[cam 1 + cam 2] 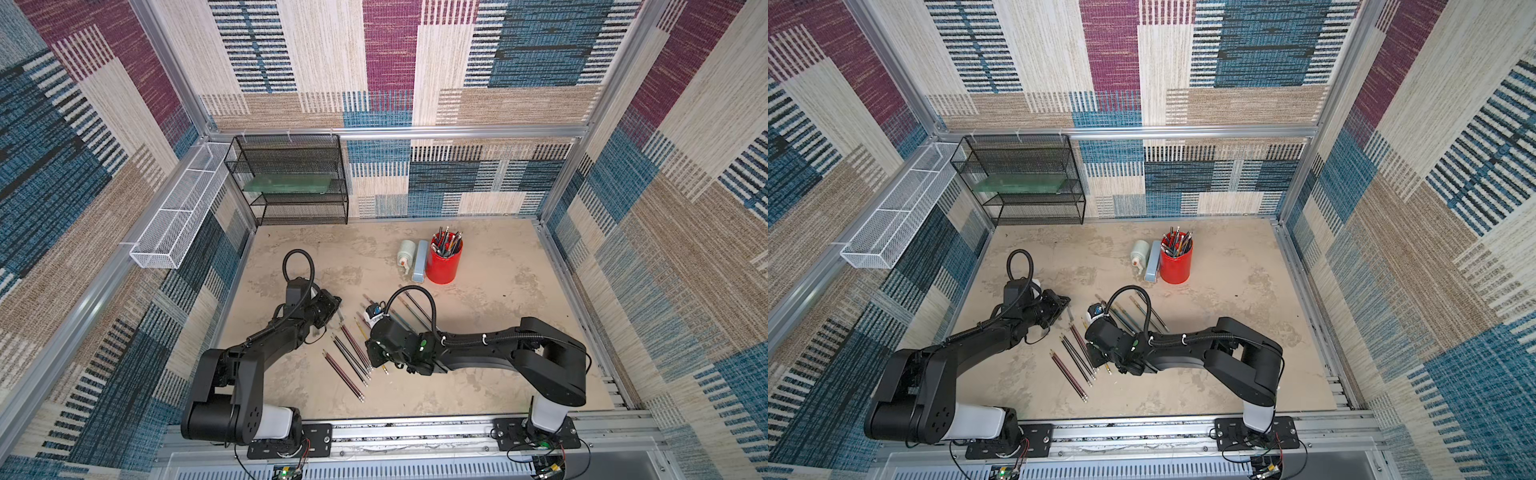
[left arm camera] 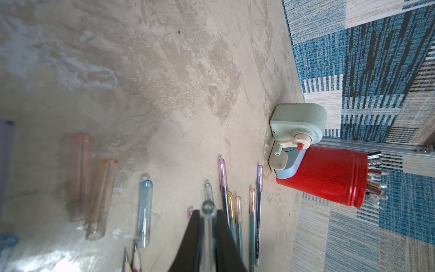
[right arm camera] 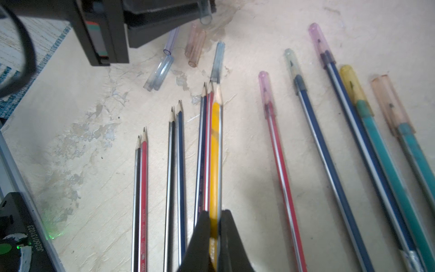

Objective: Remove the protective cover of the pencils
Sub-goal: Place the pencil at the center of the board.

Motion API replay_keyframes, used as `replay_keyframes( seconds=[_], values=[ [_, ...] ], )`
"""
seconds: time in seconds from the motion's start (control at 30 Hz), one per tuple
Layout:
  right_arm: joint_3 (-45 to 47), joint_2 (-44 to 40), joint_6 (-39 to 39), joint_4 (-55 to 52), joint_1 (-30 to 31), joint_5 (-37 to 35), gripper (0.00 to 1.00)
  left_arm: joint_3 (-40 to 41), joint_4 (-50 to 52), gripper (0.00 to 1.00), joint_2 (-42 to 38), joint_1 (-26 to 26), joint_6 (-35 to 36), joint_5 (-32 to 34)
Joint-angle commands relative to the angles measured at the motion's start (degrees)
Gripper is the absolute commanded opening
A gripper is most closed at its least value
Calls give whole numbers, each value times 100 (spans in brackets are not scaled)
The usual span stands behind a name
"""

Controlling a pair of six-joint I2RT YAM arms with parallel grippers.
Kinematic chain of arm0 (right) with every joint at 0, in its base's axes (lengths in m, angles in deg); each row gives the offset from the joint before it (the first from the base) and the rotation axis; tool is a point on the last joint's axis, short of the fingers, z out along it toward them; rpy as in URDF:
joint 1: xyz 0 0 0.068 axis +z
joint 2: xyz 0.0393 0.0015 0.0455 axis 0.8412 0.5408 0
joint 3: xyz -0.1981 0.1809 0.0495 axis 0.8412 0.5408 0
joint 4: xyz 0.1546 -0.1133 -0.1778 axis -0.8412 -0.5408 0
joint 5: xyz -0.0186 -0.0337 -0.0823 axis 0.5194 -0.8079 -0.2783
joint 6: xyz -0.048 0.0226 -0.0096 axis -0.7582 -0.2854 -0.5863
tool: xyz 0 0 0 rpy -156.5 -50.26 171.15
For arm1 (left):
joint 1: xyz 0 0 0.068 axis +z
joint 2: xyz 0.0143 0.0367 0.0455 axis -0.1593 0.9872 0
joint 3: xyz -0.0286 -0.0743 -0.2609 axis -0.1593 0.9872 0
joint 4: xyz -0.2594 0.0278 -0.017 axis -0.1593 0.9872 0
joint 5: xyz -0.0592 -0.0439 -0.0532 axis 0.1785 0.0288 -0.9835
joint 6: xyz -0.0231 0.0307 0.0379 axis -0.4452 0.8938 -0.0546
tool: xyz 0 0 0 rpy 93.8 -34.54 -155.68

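Left hand: clamped on a loose cap
Right hand: clamped on bare yellow pencil
Still capped: five pencils just beside that hand

In both top views we look down from high above the near edge onto the whole table. Our left wrist view skims low, facing far-right toward the red cup. Our right wrist view hangs close over the pencils, facing far-left. Both wrist views share the loose caps.
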Motion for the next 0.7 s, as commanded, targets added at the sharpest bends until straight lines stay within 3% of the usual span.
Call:
replay_keyframes(
  seconds=[0.0,0.07,0.4,0.67],
  values=[
    [-112,178,31,63,-17,-41,0,-249,426,0,3,-8,213,229],
    [-231,328,31,-20,-28,-24,0,-489,842,0,102,-16,357,150],
    [-634,720,-4,-185,-178,48,0,-707,1032,0,702,-37,472,-230],
    [-637,802,-13,-288,-251,111,1,-720,1038,0,637,-44,528,-291]
  ],
)
